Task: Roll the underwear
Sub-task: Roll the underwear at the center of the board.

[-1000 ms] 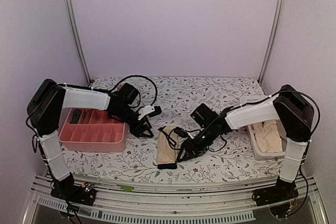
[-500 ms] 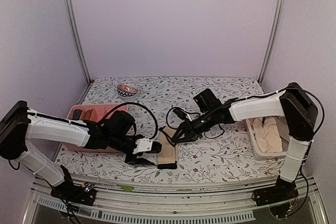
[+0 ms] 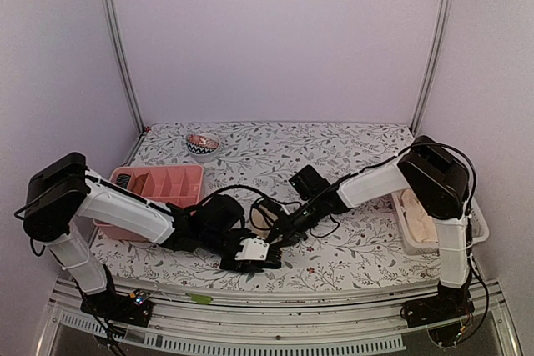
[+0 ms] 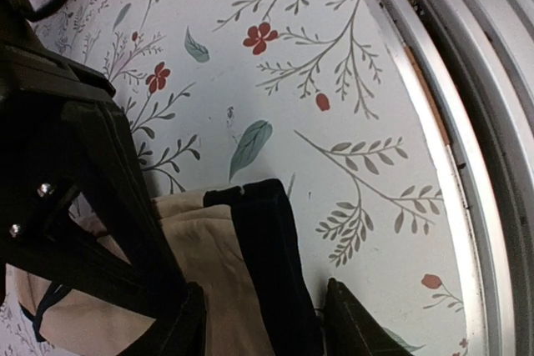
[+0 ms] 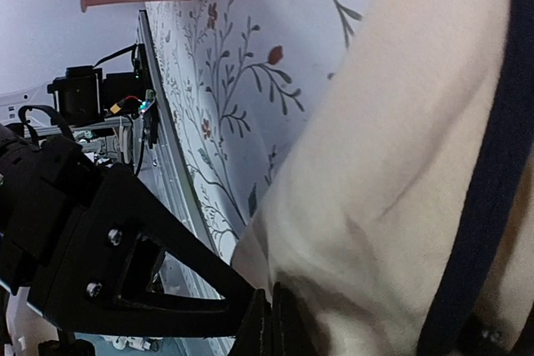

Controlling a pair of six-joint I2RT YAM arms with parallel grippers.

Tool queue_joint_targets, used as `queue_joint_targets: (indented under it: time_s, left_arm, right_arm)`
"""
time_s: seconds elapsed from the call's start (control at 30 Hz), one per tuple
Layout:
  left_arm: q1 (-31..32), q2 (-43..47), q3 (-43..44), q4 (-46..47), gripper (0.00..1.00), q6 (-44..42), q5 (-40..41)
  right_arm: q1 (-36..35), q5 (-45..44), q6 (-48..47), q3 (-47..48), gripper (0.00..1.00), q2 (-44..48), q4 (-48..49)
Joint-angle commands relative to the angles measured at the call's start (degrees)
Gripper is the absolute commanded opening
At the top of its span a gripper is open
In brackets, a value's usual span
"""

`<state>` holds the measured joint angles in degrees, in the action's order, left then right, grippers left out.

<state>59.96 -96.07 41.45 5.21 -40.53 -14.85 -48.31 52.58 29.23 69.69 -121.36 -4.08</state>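
Top external view: both arms meet over the underwear (image 3: 264, 216), a cream garment with black trim lying near the front edge of the flowered bench (image 3: 334, 147), right of the pink tray (image 3: 158, 185). My left pincer (image 4: 265, 323) straddles the black-trimmed end, fingers narrowly apart with cloth between them. My right pincer (image 5: 269, 323) is closed tight, pinching the cream cloth.
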Motion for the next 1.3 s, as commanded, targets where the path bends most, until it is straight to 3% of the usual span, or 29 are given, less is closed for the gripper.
queue_joint_targets:
  time_s: [0.0, 0.07, 0.3, 0.43, 0.53, 0.77, 0.97, 1.27]
  left_arm:
    - [0.86, -4.15, 2.76, -1.97, 0.48, 0.14, 2.99]
    - [0.88, -5.34, 3.28, -3.49, 0.45, 0.02, 3.88]
    - [0.54, -4.86, 5.49, -13.92, 0.13, 0.36, -1.74]
    - [-1.84, -5.32, 8.91, -20.20, 0.03, 0.75, -8.21]
    - [-5.67, -7.42, 14.02, -27.52, 0.00, 0.27, -15.97]
    - [-11.66, -17.78, 27.17, -46.52, 0.00, -3.45, -30.32]
    - [-14.29, -27.95, 36.50, -58.92, 0.00, -4.00, -38.39]
    - [-15.99, -34.86, 42.91, -63.87, 0.00, -1.73, -42.50]
  right_arm:
    - [-0.09, -0.64, -2.28, 0.03, 0.00, -3.39, -0.36]
    - [-0.08, -1.36, -2.89, 0.01, 0.00, -3.78, -0.80]
    - [1.27, -5.66, -3.74, -4.38, 0.00, 2.88, 0.57]
    - [3.79, -12.39, -4.49, -11.15, 0.15, 12.10, 4.11]
    - [4.43, -17.42, -6.02, -18.62, 0.36, 20.68, 8.90]
    - [1.34, -25.26, -14.62, -31.20, 0.60, 36.62, 13.20]
    - [-7.96, -33.88, -22.51, -33.80, 0.61, 40.86, 13.83]
    - [-16.68, -41.46, -36.54, -23.17, 0.58, 27.42, 12.95]
